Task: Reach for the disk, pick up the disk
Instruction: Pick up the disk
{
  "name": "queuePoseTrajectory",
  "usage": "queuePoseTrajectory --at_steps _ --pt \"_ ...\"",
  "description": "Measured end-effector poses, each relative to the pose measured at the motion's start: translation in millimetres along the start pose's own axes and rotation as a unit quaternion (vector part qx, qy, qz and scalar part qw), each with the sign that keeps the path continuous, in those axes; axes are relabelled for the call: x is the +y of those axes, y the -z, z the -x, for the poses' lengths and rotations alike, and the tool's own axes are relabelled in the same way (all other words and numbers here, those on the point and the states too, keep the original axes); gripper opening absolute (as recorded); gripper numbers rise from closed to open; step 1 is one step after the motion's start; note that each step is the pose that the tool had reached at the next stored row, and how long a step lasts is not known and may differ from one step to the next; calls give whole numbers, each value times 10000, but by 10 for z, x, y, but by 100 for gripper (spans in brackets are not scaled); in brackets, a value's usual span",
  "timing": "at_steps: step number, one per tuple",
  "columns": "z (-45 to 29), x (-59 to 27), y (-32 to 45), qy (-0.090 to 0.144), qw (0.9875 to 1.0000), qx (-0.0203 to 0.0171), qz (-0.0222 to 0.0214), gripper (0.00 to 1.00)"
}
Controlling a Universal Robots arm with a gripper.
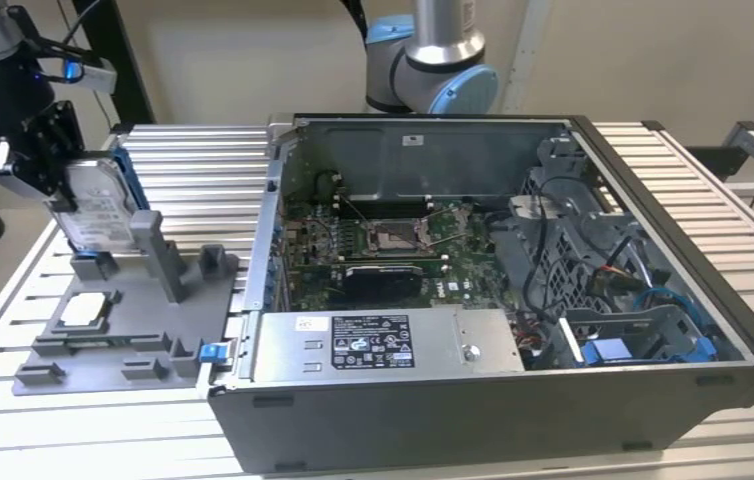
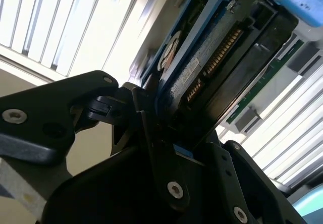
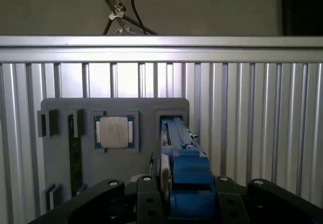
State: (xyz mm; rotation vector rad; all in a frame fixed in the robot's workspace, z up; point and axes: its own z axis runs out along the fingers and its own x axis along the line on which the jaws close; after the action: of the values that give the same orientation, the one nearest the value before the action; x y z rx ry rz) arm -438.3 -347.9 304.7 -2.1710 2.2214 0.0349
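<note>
The exterior view looks from high up on the near side of the table (image 1: 697,190). It faces down and toward the far wall. It stands well back, so it takes in the open computer case (image 1: 484,425), the grey tray (image 1: 110,335) on the exterior view's left, and the arm (image 1: 433,70).

The 2 wrist cameras ride on the arm. The first wrist view looks down past the gripper (image 3: 184,204) onto the tray (image 3: 58,158) from fairly near. The second wrist view sits very close and looks along the disk (image 2: 212,67).

All 3 views share the disk. The exterior view and the first wrist view also share the tray.
</note>
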Motion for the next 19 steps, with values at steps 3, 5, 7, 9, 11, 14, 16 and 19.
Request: queuePoseTrajectory --at_steps 3,5,7,9,11,14,16,19 --pt "1 -1 37 1 10000 0 0 0" --pt "2 -1 62 0 10000 0 0 0" --pt "3 -1 89 0 10000 0 0 0" --pt "4 -1 114 1 10000 0 0 0" --pt "6 -1 140 0 10000 0 0 0" --pt "7 -2 181 0 10000 0 0 0" --pt "9 -2 210 0 10000 0 0 0" --pt "10 -2 251 0 10000 0 0 0"
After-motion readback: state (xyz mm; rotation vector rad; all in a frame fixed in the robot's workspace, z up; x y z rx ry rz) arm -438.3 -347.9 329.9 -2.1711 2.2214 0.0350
